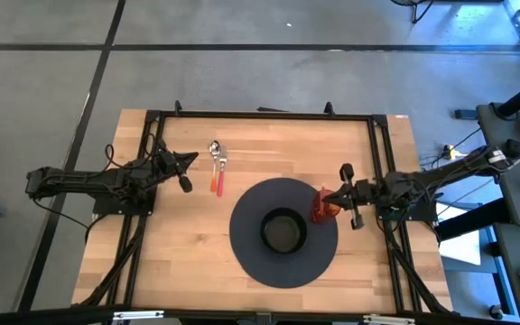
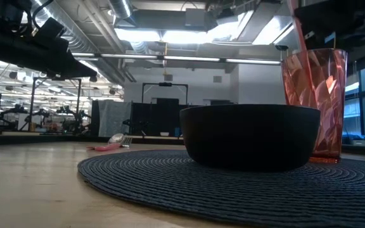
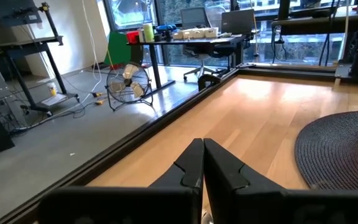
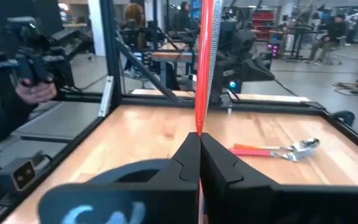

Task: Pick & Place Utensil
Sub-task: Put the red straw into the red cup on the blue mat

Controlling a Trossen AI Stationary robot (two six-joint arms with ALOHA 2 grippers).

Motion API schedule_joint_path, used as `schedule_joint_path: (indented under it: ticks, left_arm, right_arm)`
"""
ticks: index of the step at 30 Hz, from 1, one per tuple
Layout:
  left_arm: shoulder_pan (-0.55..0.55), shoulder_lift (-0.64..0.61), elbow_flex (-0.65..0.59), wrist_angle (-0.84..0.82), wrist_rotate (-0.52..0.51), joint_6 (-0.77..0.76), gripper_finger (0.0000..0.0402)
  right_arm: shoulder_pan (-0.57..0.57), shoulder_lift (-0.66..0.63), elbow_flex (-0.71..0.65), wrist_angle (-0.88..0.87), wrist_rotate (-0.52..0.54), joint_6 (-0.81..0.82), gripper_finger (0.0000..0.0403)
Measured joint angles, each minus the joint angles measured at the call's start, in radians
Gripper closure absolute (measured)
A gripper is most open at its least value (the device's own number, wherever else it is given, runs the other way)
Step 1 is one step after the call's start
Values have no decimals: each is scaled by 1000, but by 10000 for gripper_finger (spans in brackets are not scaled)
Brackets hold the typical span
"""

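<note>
Two utensils with silver heads and orange-red handles (image 1: 218,168) lie flat on the wood near the table's far side, also seen in the right wrist view (image 4: 277,150) and the low view (image 2: 111,145). My left gripper (image 1: 190,161) hovers shut just left of them, its fingertips (image 3: 202,142) together. My right gripper (image 1: 328,195) is at the red cup (image 1: 323,208), shut on another orange-red utensil handle (image 4: 202,62). The cup (image 2: 314,104) stands on the round dark placemat (image 1: 251,257), right of the black bowl (image 1: 283,231) at its middle. My right gripper pinches the upright orange-red handle (image 4: 199,121) between its two shut fingers, coming level from the table's right side and lying across it. The handle rises above the fingers. In the low view it slants down into the red cup (image 2: 301,38); its lower end is hidden.
A black frame rail (image 1: 260,116) runs along the table's far edge and down both sides. Bare wood (image 1: 179,253) lies left of the placemat. A person holding a device (image 4: 30,68) stands beyond the table, and others sit farther back.
</note>
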Motion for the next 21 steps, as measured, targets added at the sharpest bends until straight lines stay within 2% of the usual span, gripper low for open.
schedule_joint_path:
  ticks: [21]
  left_arm:
    - [0,0,0,-1,0,0,398]
  right_arm:
    - [5,4,-4,-46,12,-43,398]
